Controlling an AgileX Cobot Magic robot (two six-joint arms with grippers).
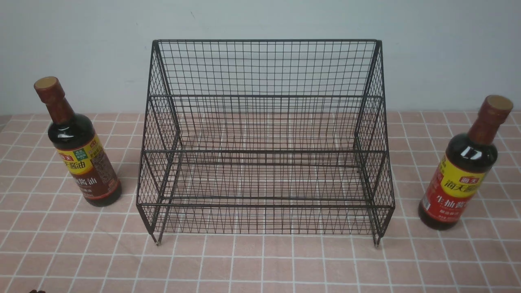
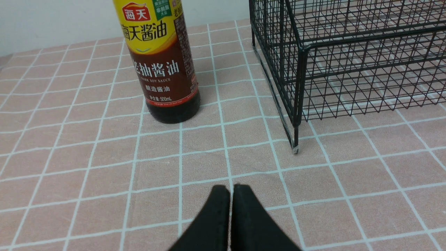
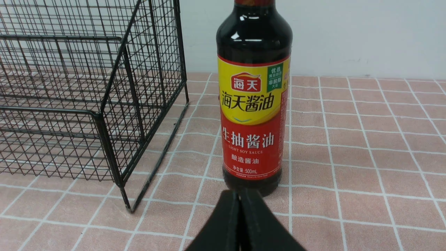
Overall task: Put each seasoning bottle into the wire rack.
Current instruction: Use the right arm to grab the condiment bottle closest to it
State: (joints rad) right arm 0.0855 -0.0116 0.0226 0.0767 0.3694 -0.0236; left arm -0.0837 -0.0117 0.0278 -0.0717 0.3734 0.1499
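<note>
On the worktop [image 1: 260, 264], brown bottle [image 1: 87, 167] and red bottle [image 1: 460, 183] flank the rack [image 1: 264, 96], one per arm; both jaws closed, empty

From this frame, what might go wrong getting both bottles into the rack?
1. The left gripper and right gripper are both shut. Advancing like that would likely knock over the tall, upright brown-label bottle or red-label bottle rather than grasp it.
2. Each bottle stands outside one end of the wire rack, so a low carry could catch the mesh.
</note>
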